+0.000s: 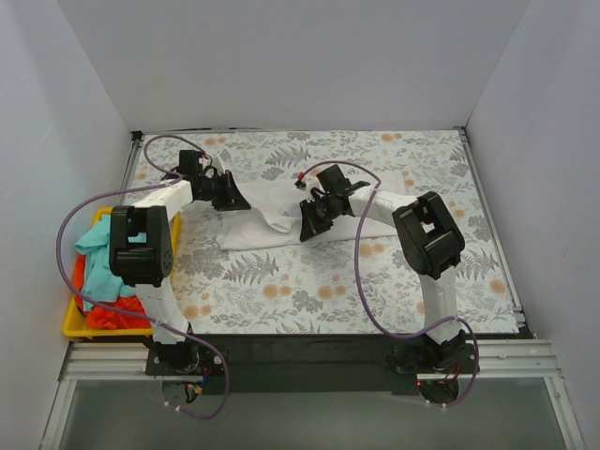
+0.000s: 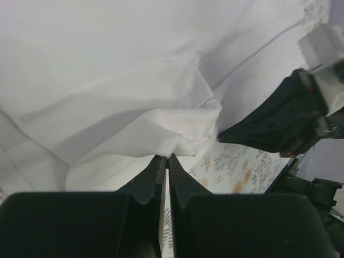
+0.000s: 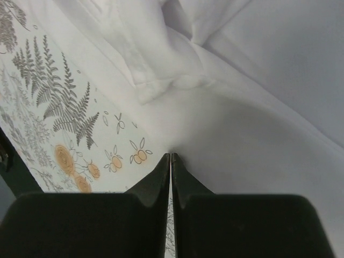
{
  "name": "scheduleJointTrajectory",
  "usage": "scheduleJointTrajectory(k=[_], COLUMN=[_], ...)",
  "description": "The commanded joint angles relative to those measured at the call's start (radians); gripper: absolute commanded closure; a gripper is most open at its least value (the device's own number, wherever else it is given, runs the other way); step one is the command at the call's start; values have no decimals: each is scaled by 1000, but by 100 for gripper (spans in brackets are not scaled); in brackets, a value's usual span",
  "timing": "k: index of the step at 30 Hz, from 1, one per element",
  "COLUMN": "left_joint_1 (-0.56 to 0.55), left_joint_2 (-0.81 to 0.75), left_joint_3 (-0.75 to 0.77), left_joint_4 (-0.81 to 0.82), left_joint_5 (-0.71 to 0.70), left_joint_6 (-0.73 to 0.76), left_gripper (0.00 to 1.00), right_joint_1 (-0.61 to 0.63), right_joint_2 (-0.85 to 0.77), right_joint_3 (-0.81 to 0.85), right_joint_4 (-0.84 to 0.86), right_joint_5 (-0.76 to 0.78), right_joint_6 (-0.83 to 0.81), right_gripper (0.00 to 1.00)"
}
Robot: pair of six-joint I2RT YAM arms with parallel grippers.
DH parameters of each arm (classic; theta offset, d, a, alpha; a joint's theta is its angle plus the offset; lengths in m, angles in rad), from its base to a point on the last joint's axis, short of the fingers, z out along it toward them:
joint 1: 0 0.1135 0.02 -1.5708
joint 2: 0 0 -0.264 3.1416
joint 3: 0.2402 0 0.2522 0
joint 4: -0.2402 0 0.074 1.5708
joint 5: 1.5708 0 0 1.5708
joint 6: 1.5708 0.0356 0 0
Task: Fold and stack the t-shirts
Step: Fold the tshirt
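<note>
White shirt (image 1: 258, 223) lay rumpled on the desk (image 1: 309, 291), upper middle of the top view. Left fingers (image 2: 153, 177) clenched on a bunched fold, right fingers (image 3: 156, 177) on its edge. Light, limp cloth; hems and corners judged the best holds.

You have a plain white shirt (image 1: 262, 230) on a cover (image 1: 309, 281) printed with grey ferns and orange flowers on a pale ground. Your tray (image 1: 70, 328) is yellow, holding a plain teal shirt (image 1: 94, 239) and a plain orange-red shirt (image 1: 112, 317). Left gripper (image 2: 166, 157) and right gripper (image 3: 170, 156) are black. Arms (image 1: 164, 197) are white with black joints, cables (image 1: 359, 281) purple.
</note>
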Motion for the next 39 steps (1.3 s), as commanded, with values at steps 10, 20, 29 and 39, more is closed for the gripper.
scheduleJointTrajectory(k=[10, 20, 29, 39], left_joint_1=[8, 22, -18, -247], left_joint_2=[126, 109, -150, 34], left_joint_3=[68, 5, -114, 92], left_joint_4=[374, 393, 366, 80], left_joint_5=[98, -41, -35, -221], left_joint_6=[-267, -322, -129, 45], left_gripper=[100, 77, 67, 85], right_joint_1=[-1, -12, -110, -286], right_joint_2=[47, -4, -79, 68], right_joint_3=[10, 61, 164, 415], right_joint_4=[-95, -111, -147, -252], right_joint_5=[42, -5, 5, 148], right_joint_6=[-50, -85, -197, -315], right_gripper=[94, 91, 86, 86])
